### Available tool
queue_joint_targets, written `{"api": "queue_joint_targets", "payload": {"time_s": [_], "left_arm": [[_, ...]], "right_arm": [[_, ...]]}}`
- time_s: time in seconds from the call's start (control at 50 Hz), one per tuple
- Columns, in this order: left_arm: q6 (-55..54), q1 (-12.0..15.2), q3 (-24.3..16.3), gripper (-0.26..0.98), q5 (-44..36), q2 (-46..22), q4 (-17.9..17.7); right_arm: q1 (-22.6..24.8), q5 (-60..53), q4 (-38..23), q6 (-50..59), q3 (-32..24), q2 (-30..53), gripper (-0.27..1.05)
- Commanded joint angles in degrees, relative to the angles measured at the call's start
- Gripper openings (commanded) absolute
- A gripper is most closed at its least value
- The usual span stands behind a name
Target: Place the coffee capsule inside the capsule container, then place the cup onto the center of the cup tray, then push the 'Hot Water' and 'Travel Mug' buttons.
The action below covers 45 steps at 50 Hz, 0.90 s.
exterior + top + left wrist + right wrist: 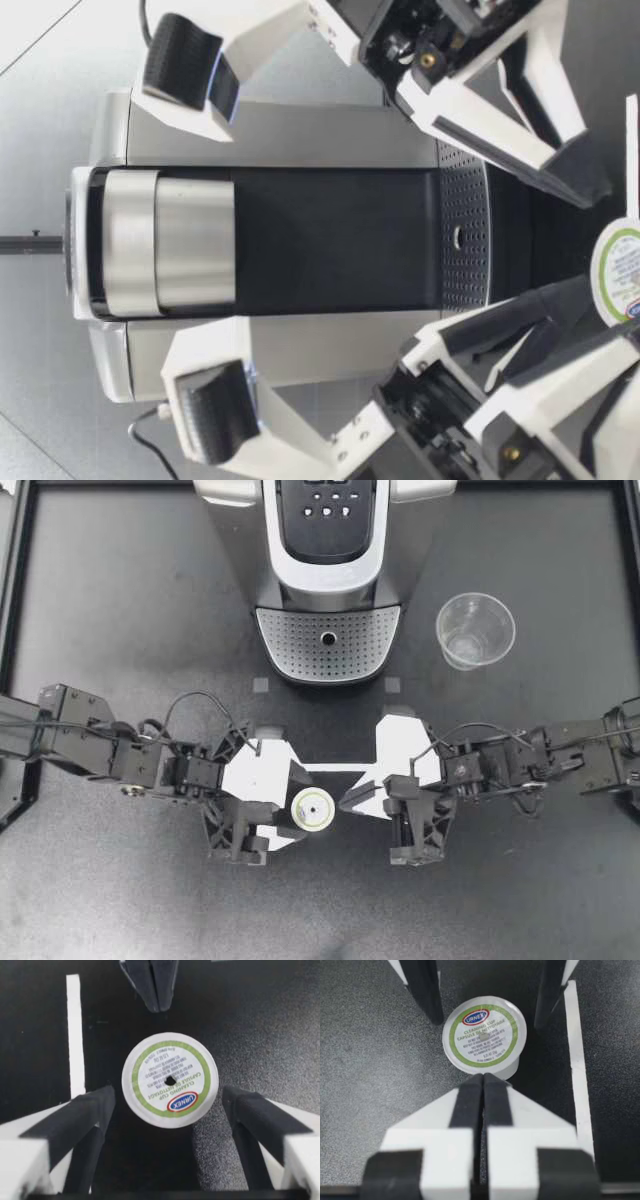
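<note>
White foil with a green ring tops the one round coffee capsule [312,808], upright on the black table [120,600] before the one black-and-silver coffee machine [328,570]. We count two grippers: our left gripper [292,808] straddles the capsule, jaws apart, not touching; our right gripper [348,800] has jaws pressed together, tips just beside it. Only the top view shows our single clear plastic cup [475,630], beside the machine.

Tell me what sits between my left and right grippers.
The coffee capsule, lid up. The top view shows it inside the open left gripper and just ahead of the shut right gripper; the left wrist view shows gaps on both sides.
</note>
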<state>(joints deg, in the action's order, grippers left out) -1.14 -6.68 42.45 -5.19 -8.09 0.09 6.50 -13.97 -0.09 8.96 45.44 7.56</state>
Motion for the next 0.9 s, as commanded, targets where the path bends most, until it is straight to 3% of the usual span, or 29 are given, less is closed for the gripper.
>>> {"api": "queue_joint_targets", "payload": {"time_s": [0.0, 0.6, 0.88], "left_arm": [[0.09, -0.09, -1.14, 0.79, -0.53, 0.7, 0.0], [0.09, -0.09, -2.99, 0.77, -0.7, -1.05, 0.0], [-0.09, -0.09, -3.25, 0.57, -0.62, -1.23, 0.0]], "right_arm": [[0.35, 0.0, -0.18, -0.09, -1.32, -0.44, 0.09], [0.35, 0.09, -0.53, -0.26, -2.99, 1.67, 0.09], [0.35, 0.09, -0.44, -0.26, -3.08, 1.67, 0.09]]}}
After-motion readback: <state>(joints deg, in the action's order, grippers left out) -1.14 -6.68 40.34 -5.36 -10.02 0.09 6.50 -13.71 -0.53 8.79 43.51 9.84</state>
